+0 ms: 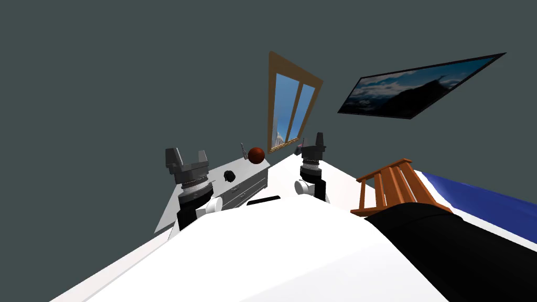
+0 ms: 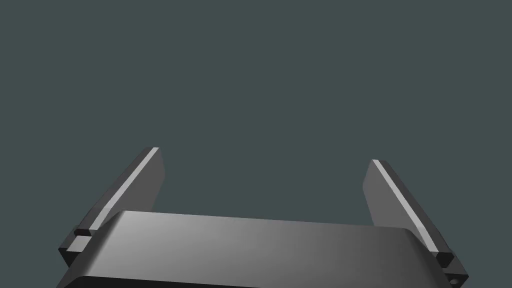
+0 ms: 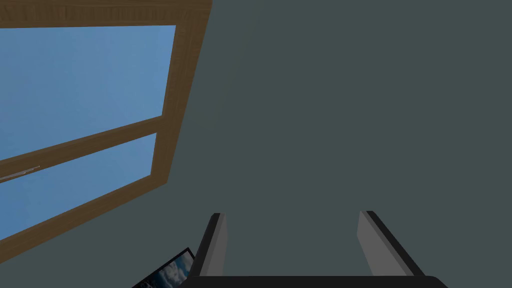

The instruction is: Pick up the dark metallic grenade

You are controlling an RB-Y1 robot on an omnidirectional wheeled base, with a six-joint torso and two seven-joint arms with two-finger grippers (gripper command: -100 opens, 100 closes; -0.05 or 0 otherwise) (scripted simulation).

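Head view, scanning left to right: finding the left gripper at centre left, spread wide and gripping nothing, pointing up at the wall. Spotting the grenade just right of it and slightly lower in frame, sitting on the grey dresser top, well clear of that gripper and too small for reading its long axis. Noting a red ball further right. Noting the right gripper right of centre, likewise parted and empty. Judging the left arm nearer.
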